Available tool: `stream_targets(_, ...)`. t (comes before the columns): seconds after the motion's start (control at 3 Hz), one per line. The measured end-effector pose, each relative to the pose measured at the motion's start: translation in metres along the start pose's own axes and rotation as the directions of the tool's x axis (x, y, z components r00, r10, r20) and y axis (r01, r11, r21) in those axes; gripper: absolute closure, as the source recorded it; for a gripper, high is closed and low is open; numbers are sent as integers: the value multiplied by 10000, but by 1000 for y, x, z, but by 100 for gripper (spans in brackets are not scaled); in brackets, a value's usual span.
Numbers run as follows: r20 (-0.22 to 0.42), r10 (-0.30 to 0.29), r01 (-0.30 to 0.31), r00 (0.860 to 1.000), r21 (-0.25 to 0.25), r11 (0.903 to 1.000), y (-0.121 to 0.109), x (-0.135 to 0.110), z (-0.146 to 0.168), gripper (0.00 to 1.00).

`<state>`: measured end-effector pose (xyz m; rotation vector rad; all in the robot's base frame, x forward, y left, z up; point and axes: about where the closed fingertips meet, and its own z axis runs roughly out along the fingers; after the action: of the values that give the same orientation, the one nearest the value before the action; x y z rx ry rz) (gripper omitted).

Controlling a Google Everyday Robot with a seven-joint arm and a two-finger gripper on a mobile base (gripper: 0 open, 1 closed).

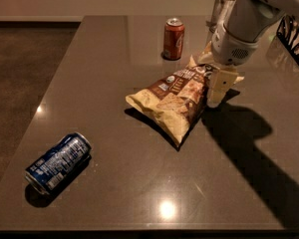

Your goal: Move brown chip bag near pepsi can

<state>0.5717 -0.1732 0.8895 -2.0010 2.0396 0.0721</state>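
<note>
Pepsi can (57, 162): on its side on the counter (139, 193), well left of the gripper and nearer the camera; print unreadable. Brown chip bag (174, 101): flat, just left of the gripper; lettering illegible. Red soda can (173, 39): upright, behind-left. Gripper (217, 89): at the bag's right edge; whether it grips cannot be told. Best practice: pinch a firm fold and lift clear before carrying.

text: none legible on brown chip bag (174, 101), pepsi can (58, 162), red can (173, 39) | claw (217, 91): at bag's right edge
</note>
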Motion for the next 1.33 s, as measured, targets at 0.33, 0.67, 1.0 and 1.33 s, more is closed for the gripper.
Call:
stream_targets(0.33,251,-223,224,9994,-42,9997,0,-21,4,49)
stream_targets(0.67,503,-340,340,9982,1,9994,0,-39,1,73)
stream_targets(1.0,1016,-270,266,9945,54,9996,-3,-70,-12,96)
stream_targets(1.33,1522,-226,216,9881,79,9997,-9,-99,-25,100)
